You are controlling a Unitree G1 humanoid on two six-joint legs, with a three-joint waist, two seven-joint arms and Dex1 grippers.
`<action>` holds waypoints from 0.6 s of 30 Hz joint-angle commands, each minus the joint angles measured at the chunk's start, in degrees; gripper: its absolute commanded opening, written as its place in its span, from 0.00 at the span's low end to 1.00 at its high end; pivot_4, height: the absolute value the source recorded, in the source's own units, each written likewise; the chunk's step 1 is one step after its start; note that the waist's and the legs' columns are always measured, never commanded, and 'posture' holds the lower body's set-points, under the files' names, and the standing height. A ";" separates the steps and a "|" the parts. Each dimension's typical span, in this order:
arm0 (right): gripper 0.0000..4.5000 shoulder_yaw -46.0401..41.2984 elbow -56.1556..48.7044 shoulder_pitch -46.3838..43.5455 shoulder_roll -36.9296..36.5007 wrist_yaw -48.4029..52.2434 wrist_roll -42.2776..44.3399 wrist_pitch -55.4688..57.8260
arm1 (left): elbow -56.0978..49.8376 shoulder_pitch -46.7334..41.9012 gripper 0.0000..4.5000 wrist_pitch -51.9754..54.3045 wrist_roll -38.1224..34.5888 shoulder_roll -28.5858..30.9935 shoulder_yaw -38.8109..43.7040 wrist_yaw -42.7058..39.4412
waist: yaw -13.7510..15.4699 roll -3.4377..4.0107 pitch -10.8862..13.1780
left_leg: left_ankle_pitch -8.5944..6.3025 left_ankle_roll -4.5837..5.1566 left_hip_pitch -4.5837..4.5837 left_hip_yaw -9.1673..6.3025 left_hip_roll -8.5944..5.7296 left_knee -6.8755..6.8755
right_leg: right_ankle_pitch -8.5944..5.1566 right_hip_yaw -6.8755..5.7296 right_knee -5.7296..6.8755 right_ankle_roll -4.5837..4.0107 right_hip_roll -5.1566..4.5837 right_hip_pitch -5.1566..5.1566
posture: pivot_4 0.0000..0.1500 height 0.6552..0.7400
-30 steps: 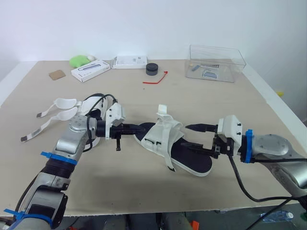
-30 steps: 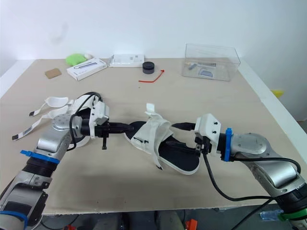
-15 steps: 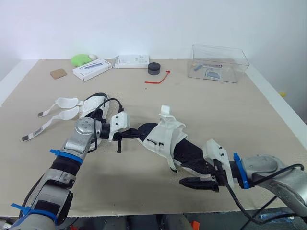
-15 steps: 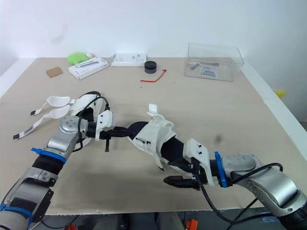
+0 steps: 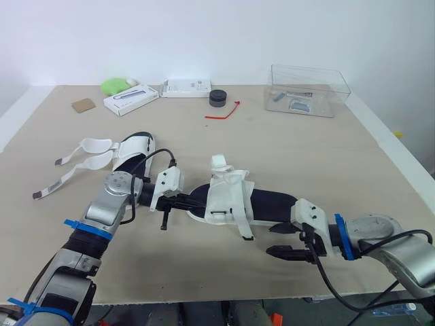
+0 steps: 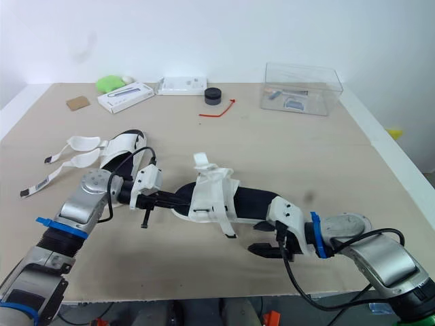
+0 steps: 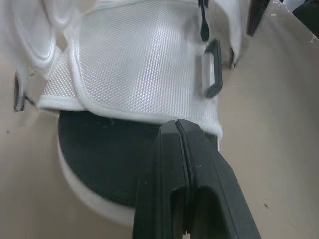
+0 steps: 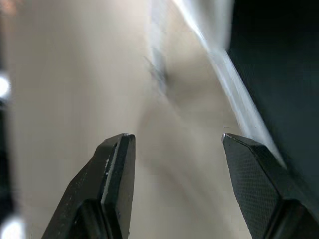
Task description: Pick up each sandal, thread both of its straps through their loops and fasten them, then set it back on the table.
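Our left hand [image 7: 178, 123] has its fingers pressed together, tips on the black footbed of the near sandal [image 5: 231, 197]. That sandal lies flat on the bench [image 5: 306, 156], its white straps humped over the middle. Our right hand [image 8: 177, 136] sits low at the sandal's other end, fingers spread with nothing between them. The second sandal [image 5: 129, 153] lies further left, straps loose and splayed. At the far right, a clear box [image 5: 309, 88] holds a few small items, one bluish. Both forearms lie low over the bench, pointing inward toward each other.
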 commanded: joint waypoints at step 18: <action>0.67 -3.66 -4.96 -8.72 8.39 1.49 13.02 21.33 | -3.38 2.79 0.00 -0.91 0.55 -0.60 0.51 6.81 | 0.09 0.00 0.00 | -0.04 0.08 -0.07 -0.07 0.04 0.01 | 0.16 -0.04 0.00 -0.33 0.00 -0.02 | 1.00 1.00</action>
